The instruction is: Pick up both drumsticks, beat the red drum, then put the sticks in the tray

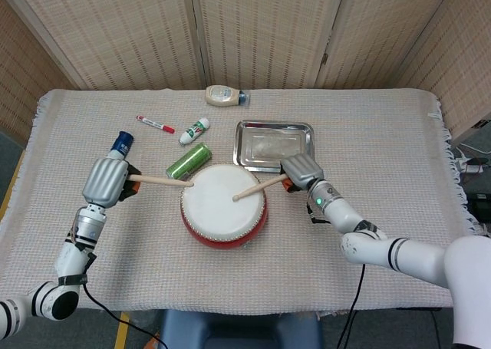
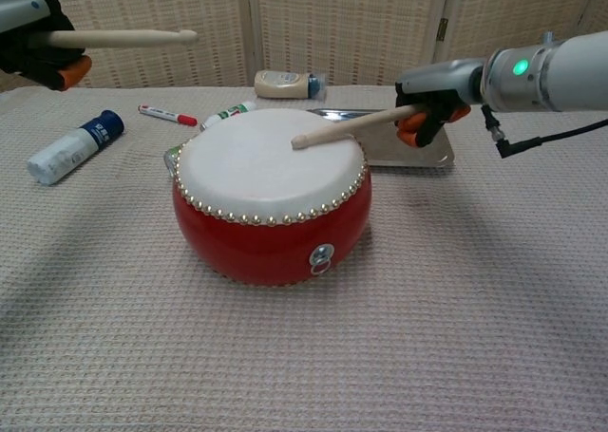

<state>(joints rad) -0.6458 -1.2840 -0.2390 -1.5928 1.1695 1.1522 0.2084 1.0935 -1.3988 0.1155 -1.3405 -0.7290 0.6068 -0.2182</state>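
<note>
The red drum [image 1: 224, 205] sits near the worktop's [image 1: 383, 142] middle, toward the front edge. Behind it, the tray [image 1: 274, 145] holds nothing. The left hand [image 1: 107, 182] has its fingers wrapped round a drumstick [image 2: 123, 38] raised above the drum's left rim. The right hand [image 2: 439, 95] grips the other stick [image 2: 347, 127], its tip touching the drumhead. A green can [image 1: 188, 162] lies just beside the drum.

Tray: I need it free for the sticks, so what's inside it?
The tray looks empty, bare metal. The right hand covers its near corner, so that part stays unseen.
</note>
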